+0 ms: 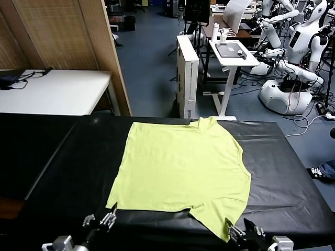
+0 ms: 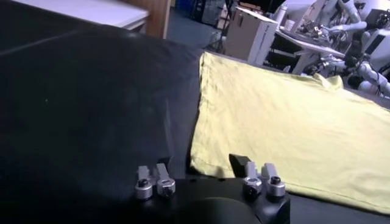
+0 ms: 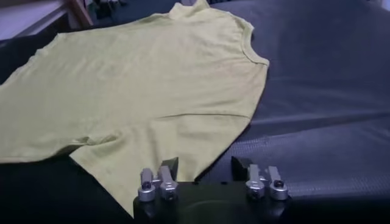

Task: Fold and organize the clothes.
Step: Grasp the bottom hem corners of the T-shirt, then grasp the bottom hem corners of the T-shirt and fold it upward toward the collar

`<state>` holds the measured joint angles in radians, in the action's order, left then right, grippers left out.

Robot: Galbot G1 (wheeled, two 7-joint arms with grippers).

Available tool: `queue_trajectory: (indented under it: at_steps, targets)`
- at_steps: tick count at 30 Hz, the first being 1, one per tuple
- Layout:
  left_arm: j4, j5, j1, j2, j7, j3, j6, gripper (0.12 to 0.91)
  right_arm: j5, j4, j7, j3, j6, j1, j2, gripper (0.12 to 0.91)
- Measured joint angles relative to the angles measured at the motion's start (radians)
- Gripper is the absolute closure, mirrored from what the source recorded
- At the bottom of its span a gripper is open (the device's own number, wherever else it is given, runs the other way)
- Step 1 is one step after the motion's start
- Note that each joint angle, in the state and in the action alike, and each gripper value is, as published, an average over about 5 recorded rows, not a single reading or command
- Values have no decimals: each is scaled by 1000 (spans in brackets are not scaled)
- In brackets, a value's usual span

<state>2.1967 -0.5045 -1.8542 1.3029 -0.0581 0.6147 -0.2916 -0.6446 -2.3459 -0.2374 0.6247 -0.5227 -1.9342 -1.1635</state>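
Folding barely begun — shirt point(image 1: 183, 167) lies flat, plain side up, on the black table point(image 1: 293, 193), one sleeve seemingly tucked in; near sleeve sticks out. All main folds remain. Left gripper point(image 1: 100, 221) hovers at the near hem corner, jaws apart, empty. Right gripper point(image 1: 246, 230) sits at the near sleeve tip — jaws apart, not gripping.

We see a black worktop point(image 1: 293, 183) with a wrinkled covering. Beyond its far left stands a white table point(image 1: 57, 91) with a dark cable point(image 1: 23, 76) on it, backed by a wooden partition point(image 1: 63, 34). Farther back stand a white cabinet point(image 1: 187, 73), a small white desk point(image 1: 233, 52) carrying a grey laptop point(image 1: 231, 50), and white humanoid robots point(image 1: 298, 47).
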Motion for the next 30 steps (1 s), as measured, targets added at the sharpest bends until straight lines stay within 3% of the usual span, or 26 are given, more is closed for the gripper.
queue_trajectory:
  at_steps: [2,5,13,20,26,30]
  targets:
    - [0,0,0,-1,0,0,0,846,0,0,-1,-1,0,0,0,846]
    - [-1,1,0,-2,1,0,1,882,-1,-8,-3,-2,0,-3,0,884]
    - [4,9,-15,-5,16,3,6,884,-2,-58,-50,2,-15,-34,2,885]
    - [54,14,-68,-17,-1,34,16,884,8,-134,-106,-2,-87,-98,2,885]
    - [97,16,-139,-22,0,68,37,884,13,-156,-107,3,-84,-112,4,885]
    - [108,17,-160,-10,-9,73,49,884,6,-162,-80,10,-45,-97,5,885]
